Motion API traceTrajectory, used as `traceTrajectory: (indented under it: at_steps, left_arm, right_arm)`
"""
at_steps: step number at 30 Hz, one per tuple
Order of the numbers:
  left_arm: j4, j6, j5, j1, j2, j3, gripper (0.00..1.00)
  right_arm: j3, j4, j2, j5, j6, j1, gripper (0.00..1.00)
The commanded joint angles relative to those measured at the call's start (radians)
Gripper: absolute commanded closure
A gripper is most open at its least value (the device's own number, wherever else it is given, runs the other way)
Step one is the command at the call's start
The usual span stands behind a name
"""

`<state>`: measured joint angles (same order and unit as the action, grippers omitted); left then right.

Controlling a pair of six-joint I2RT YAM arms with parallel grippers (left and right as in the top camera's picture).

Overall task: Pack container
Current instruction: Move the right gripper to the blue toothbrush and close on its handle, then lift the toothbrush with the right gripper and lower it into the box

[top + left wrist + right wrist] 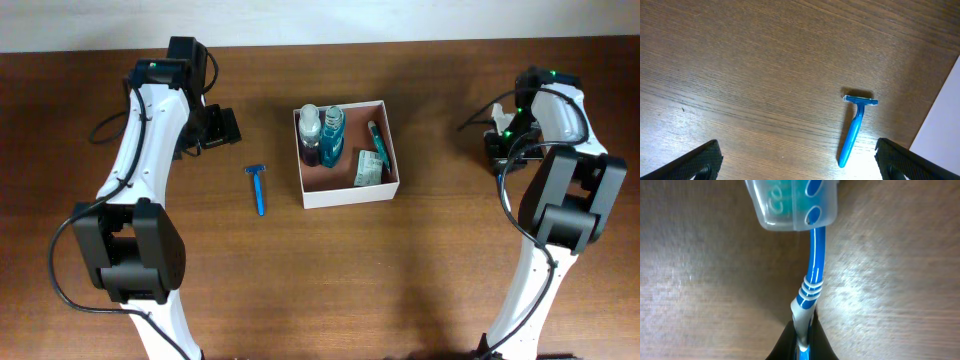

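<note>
The brown table (420,280) carried the container (352,194) at its middle, between the two arms. Inside it stood two bottles (310,135) against the left wall, with a small green-and-white carton (369,168) lying at the right.

The left gripper (797,155) hovered over bare wood to the left of the container, its fingers spread wide and holding nothing. A blue razor (855,127) lay flat below it, just beside the container's left wall.

The right gripper (801,335) sat well apart from the container on the right, its fingers pinched shut on the handle of a blue-and-white toothbrush (814,270). A clear cap (792,202) covered the brush's head.

The step in hand looked like packing the toothbrush. The next move would call for carrying it left until it hung over the open top, clear of the bottles, before letting go. The razor was not yet packed.
</note>
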<state>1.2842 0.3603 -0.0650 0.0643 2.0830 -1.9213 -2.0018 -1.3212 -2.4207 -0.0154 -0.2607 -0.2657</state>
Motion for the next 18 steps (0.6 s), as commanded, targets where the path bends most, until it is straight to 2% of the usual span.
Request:
traceTrajectory:
  at_steps: [1, 5, 11, 14, 18]
  left_arm:
    - [-0.002, 0.006, -0.011, 0.000, -0.014, 0.002, 0.01]
    - [-0.002, 0.006, -0.011, 0.000, -0.014, 0.002, 0.01]
    - [-0.002, 0.006, -0.011, 0.000, -0.014, 0.002, 0.01]
    - [-0.002, 0.006, -0.011, 0.000, -0.014, 0.002, 0.01]
    - [-0.002, 0.006, -0.011, 0.000, -0.014, 0.002, 0.01]
  right_arm:
    - [-0.018, -0.038, -0.026, 0.031, 0.020, 0.004, 0.96]
    - [-0.155, -0.145, -0.026, 0.126, 0.038, 0.004, 0.96]
    - [-0.459, -0.362, -0.026, 0.461, 0.039, 0.005, 0.96]
    - [-0.544, -0.378, -0.006, 0.559, 0.140, 0.019, 0.96]
    - [-0.568, -0.378, 0.026, 0.615, 0.146, 0.064, 0.96]
